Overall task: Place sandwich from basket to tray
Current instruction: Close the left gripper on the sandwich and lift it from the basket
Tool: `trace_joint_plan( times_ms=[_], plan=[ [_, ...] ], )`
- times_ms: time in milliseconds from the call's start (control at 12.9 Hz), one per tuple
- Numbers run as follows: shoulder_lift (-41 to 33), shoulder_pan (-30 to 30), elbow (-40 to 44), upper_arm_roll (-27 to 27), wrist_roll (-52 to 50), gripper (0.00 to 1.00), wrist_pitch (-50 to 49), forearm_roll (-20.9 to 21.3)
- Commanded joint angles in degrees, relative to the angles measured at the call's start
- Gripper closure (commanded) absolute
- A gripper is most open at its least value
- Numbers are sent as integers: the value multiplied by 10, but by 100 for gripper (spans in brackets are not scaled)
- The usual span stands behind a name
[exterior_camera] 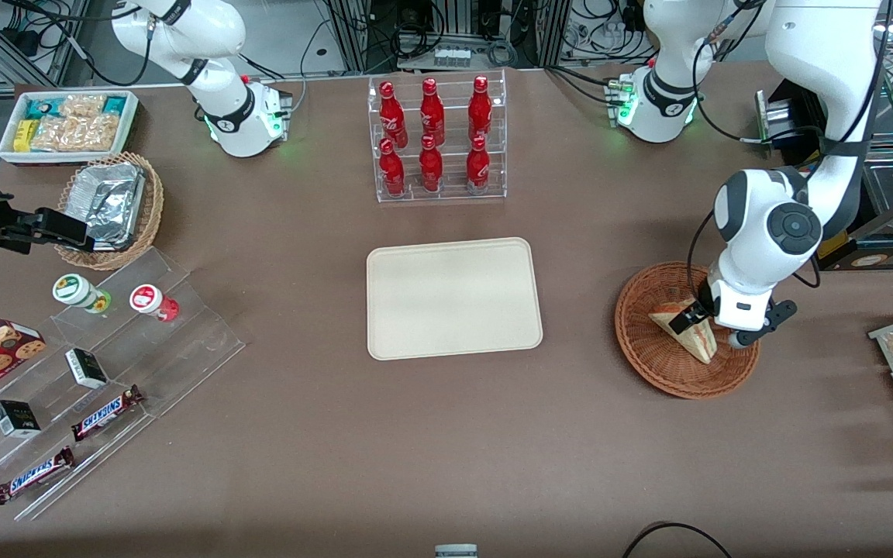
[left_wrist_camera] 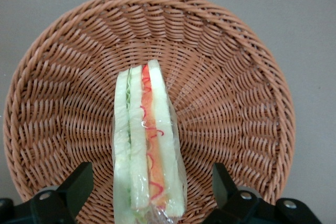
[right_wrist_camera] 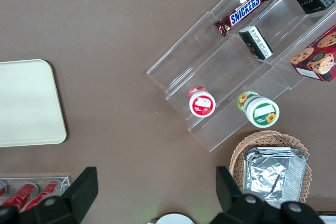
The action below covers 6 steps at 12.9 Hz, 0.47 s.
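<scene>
The sandwich (exterior_camera: 687, 331) is seen in the basket (exterior_camera: 652, 358), standing on edge with its pale bread faces and red and green filling turned up toward the wrist camera. The gripper (exterior_camera: 714, 329) is held low over the basket, at about the middle of the bowl in the front view. In the wrist view the gripper (left_wrist_camera: 149, 182) is placed astride the sandwich (left_wrist_camera: 148, 145): its two dark fingers (left_wrist_camera: 73, 190) are spread wide, one on each flat side of the wedge, with a clear gap of wicker visible between each finger and the bread, so nothing is pinched. The basket (left_wrist_camera: 236, 93) is shown resting on the brown table (exterior_camera: 446, 449).

The tray (exterior_camera: 454, 298) lies flat near the table's middle, at roughly 9 o'clock from the basket in the front view and well apart from it. A rack of red bottles (exterior_camera: 435, 139) stands at 12 o'clock from the tray, farther from the front camera.
</scene>
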Motion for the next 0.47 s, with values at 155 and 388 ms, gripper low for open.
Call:
trace_joint_plan(
  times_ms=[155, 388],
  plan=[
    [13, -3, -1, -7, -18, 51, 11, 9],
    [18, -3, 1, -6, -18, 100, 11, 9]
  ],
)
